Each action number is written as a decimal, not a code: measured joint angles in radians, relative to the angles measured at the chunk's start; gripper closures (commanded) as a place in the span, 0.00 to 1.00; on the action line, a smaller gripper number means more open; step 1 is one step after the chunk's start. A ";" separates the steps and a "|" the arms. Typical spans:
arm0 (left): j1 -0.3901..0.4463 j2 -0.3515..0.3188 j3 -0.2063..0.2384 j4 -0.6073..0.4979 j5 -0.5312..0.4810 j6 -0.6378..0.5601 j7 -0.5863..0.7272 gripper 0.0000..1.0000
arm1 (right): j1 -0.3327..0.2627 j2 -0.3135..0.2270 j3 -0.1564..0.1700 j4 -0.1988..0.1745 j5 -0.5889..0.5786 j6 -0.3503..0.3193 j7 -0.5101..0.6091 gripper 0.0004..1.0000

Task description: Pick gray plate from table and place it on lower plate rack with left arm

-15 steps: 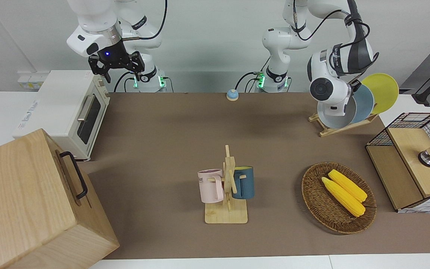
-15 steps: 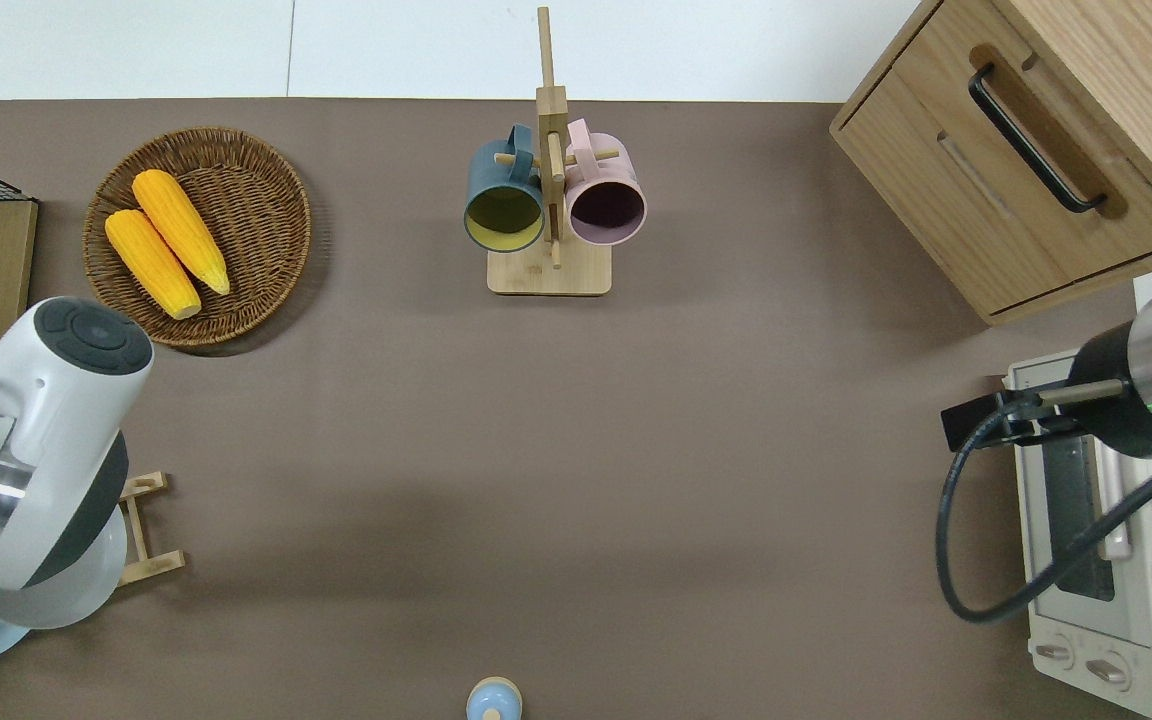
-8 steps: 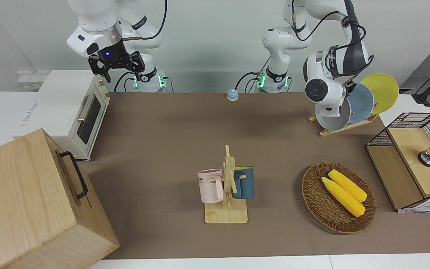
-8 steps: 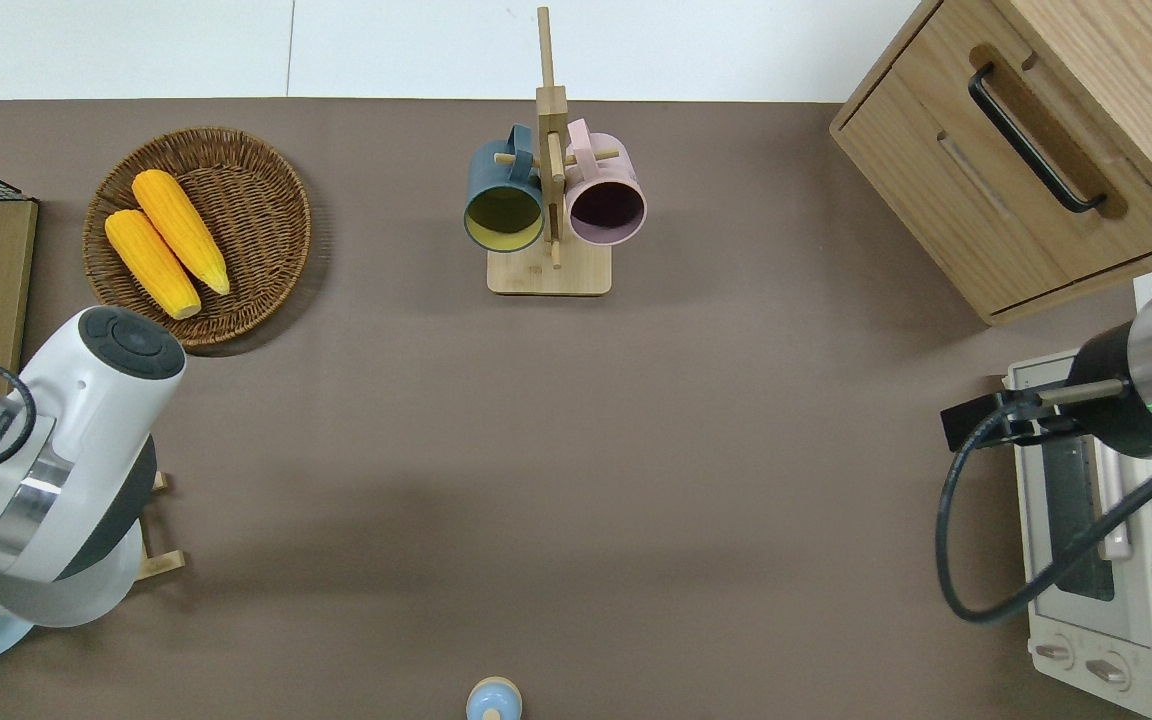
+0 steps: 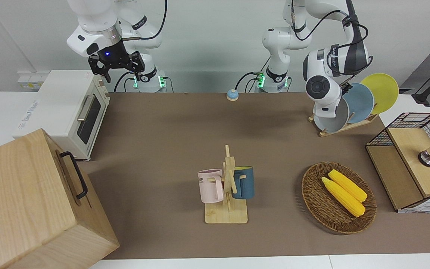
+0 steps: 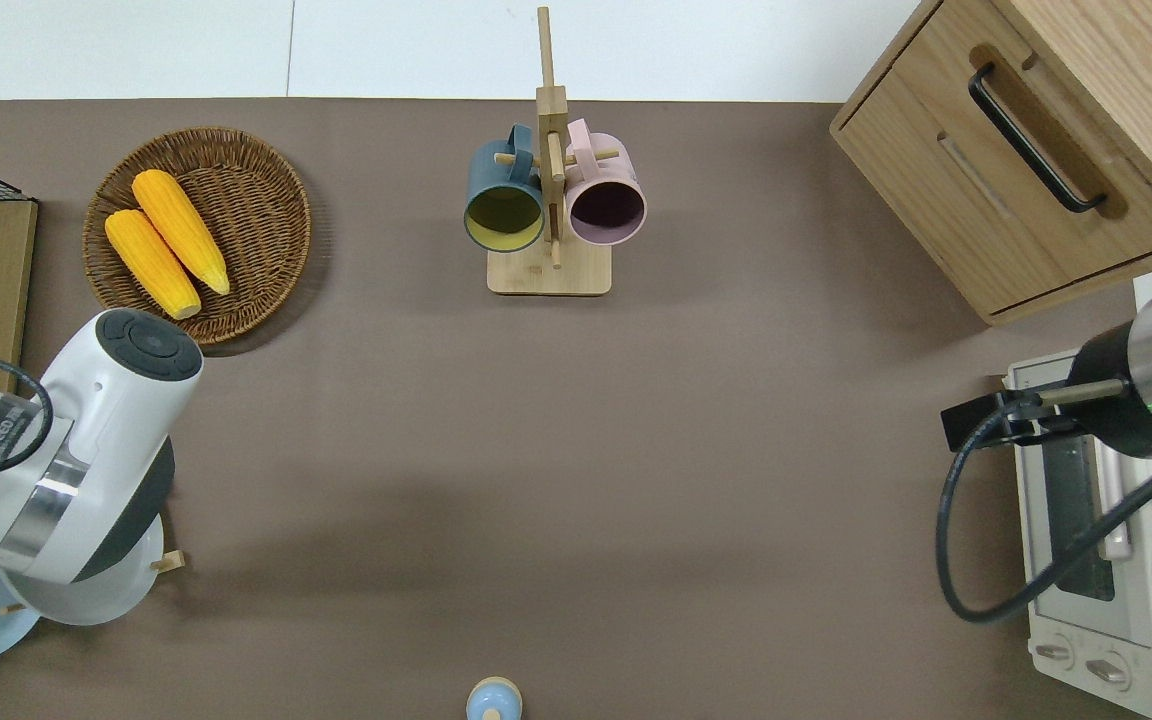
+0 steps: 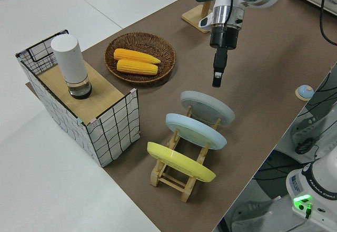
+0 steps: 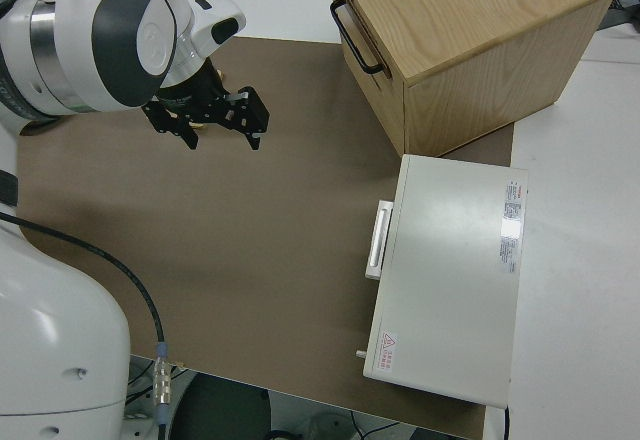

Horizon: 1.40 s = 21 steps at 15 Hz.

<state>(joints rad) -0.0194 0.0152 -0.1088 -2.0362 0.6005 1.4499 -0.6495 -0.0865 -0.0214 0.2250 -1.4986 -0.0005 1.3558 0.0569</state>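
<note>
wall: plain white wall (image 5: 207,33), 12 o'clock in the front view
surround: white surface (image 7: 63,190) around the brown covering
furniture: light-wood cabinet (image 5: 32,201) with black handle, 8 o'clock, front view
appliance: white toaster oven (image 5: 65,112), 10 o'clock
light: even, soft shadows

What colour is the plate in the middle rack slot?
Sky blue; the plate sits between the gray and yellow ones. Clearest in the left side view.

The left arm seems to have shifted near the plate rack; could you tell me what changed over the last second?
The left gripper has opened at the gray plate, which now rests alone in the lower plate rack, let go. Blue and yellow plates, mugs, corn and the parked right arm stayed put.
</note>
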 measured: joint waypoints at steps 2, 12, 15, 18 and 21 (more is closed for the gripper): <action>0.000 -0.002 -0.001 0.038 -0.081 0.034 0.000 0.01 | 0.000 0.000 0.000 0.000 0.000 0.000 0.000 0.01; -0.001 -0.029 -0.029 0.187 -0.384 0.176 0.065 0.01 | 0.000 0.000 0.000 0.000 0.000 0.000 0.000 0.01; 0.002 -0.060 -0.022 0.196 -0.486 0.224 0.257 0.01 | 0.000 0.000 0.000 0.000 0.000 0.000 0.000 0.01; 0.001 -0.076 -0.020 0.219 -0.521 0.251 0.384 0.01 | 0.000 0.000 0.000 0.000 0.000 0.000 0.000 0.01; 0.001 -0.086 -0.021 0.258 -0.584 0.259 0.436 0.01 | 0.000 0.000 0.000 0.000 0.000 0.000 0.000 0.01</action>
<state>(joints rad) -0.0183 -0.0704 -0.1295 -1.7780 0.0161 1.7093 -0.2139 -0.0865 -0.0214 0.2250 -1.4986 -0.0005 1.3558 0.0569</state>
